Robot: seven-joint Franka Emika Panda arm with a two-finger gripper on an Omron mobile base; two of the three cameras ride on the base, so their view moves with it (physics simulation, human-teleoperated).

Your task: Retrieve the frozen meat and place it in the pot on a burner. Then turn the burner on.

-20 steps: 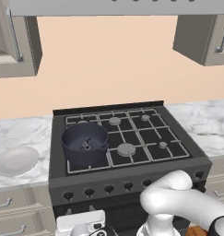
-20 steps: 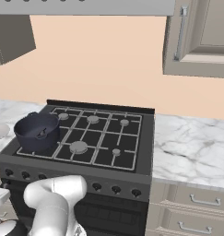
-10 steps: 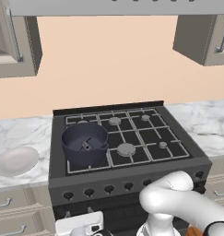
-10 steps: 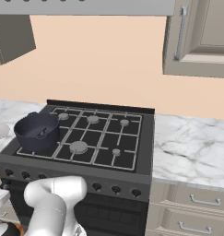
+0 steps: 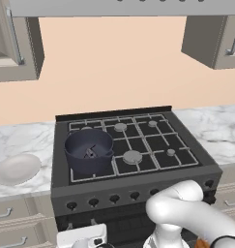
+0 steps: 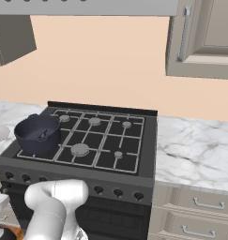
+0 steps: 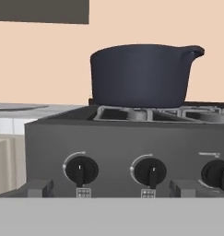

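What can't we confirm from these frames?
- Jaws: the gripper is cut off by the left base view's bottom edge, so open or shut is unclear.
- Small dark jagged lump of frozen meat in the deep dark blue-grey metal pot: too small for detail; the pot wall hides it in the hand view.

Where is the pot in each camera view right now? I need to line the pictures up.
Left base view: the pot sits on the stove's front left burner, left of centre in the picture.
Right base view: the pot is at the left side, on that same burner.
Hand view: the pot is upper centre, above the knobs.
Shared landmark: the row of stove knobs along the stove's front.
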